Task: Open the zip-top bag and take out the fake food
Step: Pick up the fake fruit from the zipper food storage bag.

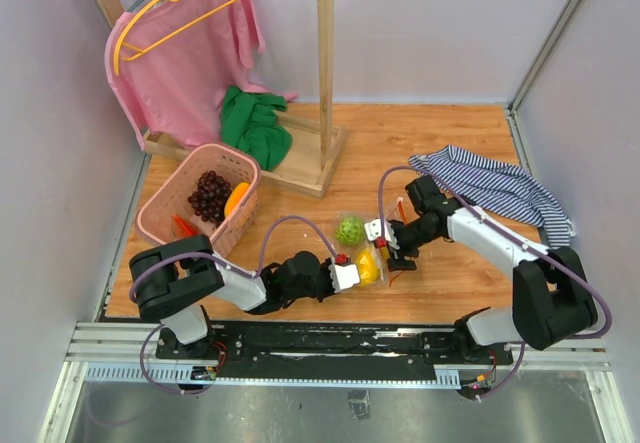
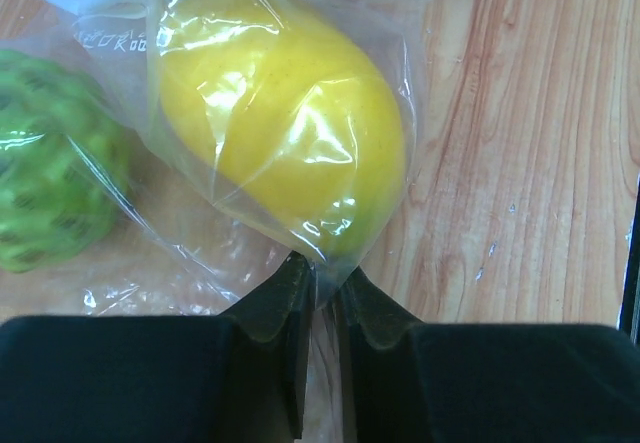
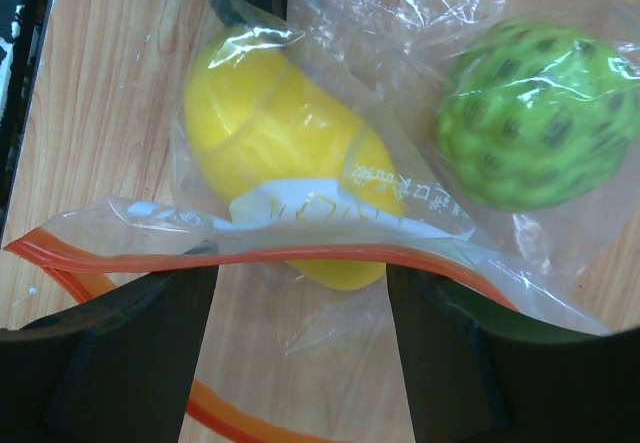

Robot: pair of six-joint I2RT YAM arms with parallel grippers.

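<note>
Our left tool (image 2: 325, 275) stood narrow. Its two dark tips (image 2: 285, 298) were nearly together, with a fold of the crinkly clear zip-top bag (image 2: 200, 263) caught between them, right at the end of the yellow oval plastic fruit (image 2: 285, 113) inside. Our right tool (image 3: 300, 293) stood wide, and we saw nothing pinched in it. The bag's red-orange zip strip (image 3: 300, 256) ran across in front of both fingers (image 3: 130, 363), and a second length of strip curved lower down between them. Just behind the strip sat the small white label (image 3: 300, 208), lying over the yellow fruit. Beside that fruit, also inside the film, lay the green knobbly plastic ball (image 3: 540, 113). The bag rested on the wooden worktop (image 1: 450, 133), between the two tools and near its middle. Off to the left stood a pink plastic basket (image 1: 165, 191) holding a dark purple grape bunch (image 1: 208, 195) and an orange oval fruit (image 1: 237, 199). A navy-and-white striped cloth (image 1: 500, 188) lay to the right, behind the right arm. A green cloth (image 1: 255, 123) lay on the base of a wooden clothes rack (image 1: 325, 63) at the back.
</note>
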